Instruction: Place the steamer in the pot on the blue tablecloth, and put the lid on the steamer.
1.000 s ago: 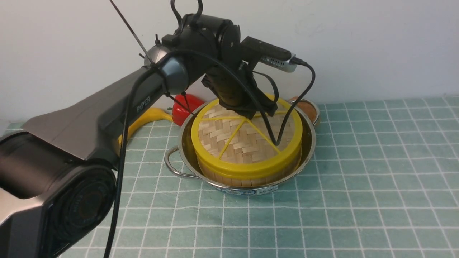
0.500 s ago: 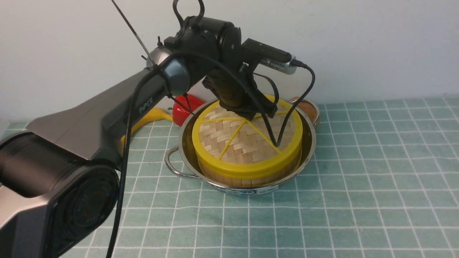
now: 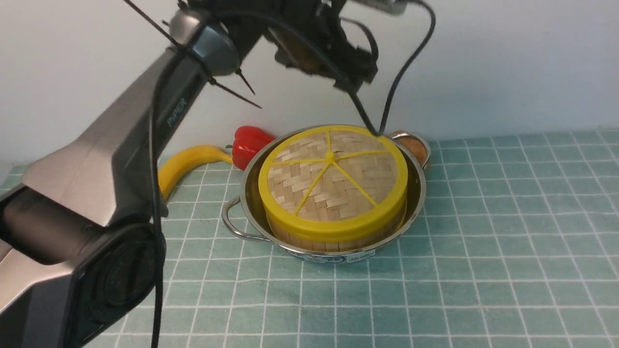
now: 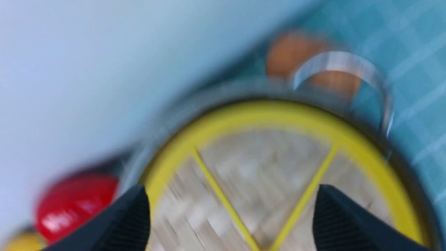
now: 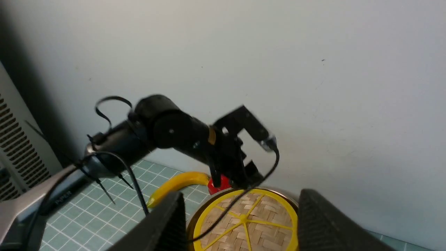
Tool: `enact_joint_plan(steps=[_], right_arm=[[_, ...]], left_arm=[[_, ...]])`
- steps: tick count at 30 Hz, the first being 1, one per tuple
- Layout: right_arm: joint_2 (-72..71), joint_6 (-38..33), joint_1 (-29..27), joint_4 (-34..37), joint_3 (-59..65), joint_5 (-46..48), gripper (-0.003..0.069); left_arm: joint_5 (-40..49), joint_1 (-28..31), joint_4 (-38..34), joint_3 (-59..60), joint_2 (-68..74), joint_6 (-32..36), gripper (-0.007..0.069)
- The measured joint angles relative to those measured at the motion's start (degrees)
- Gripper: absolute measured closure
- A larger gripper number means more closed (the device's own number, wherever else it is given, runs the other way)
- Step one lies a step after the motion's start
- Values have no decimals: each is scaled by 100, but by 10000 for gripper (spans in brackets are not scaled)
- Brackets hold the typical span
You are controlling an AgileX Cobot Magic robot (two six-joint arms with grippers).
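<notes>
The shiny pot (image 3: 417, 193) stands on the blue tablecloth (image 3: 483, 266). The steamer (image 3: 309, 241) sits inside it, only its slatted side showing. The woven lid (image 3: 333, 179) with its yellow rim lies flat on top of the steamer. My left gripper (image 3: 355, 77) hangs well above the lid's far edge, clear of it. In the blurred left wrist view it (image 4: 230, 195) is open, fingers wide apart, with the lid (image 4: 264, 167) below. My right gripper (image 5: 240, 205) is open and empty, raised, pointing nearly level towards the wall. It is outside the front view.
A red pepper (image 3: 249, 142) and a banana (image 3: 186, 164) lie behind the pot on the left. A brown round thing (image 3: 416, 145) sits by the pot's far handle. The wall is close behind. The left arm's cable dangles near the lid's far rim.
My left gripper has opened, let go of the lid and risen well above it. The lid stays on the steamer in the pot.
</notes>
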Motion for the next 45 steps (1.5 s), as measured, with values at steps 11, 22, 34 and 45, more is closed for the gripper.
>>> enact_joint_plan(steps=[11,22,34,45], right_arm=[[-297,-336,0,-1033,599,-36,258],[-2230,138,0,-2720,3658,-311,522],[-3589,610,0,-3130,5716,-910,673],[-3593,837,0,-1645,5802,-904,655]], left_arm=[[37,0,-172,-473,-2128,8,450],[47,0,-203,-128,-3764,326,648],[54,0,-203,4734,-5854,337,648],[-2218,0,-1161,9221,-8610,226,648]])
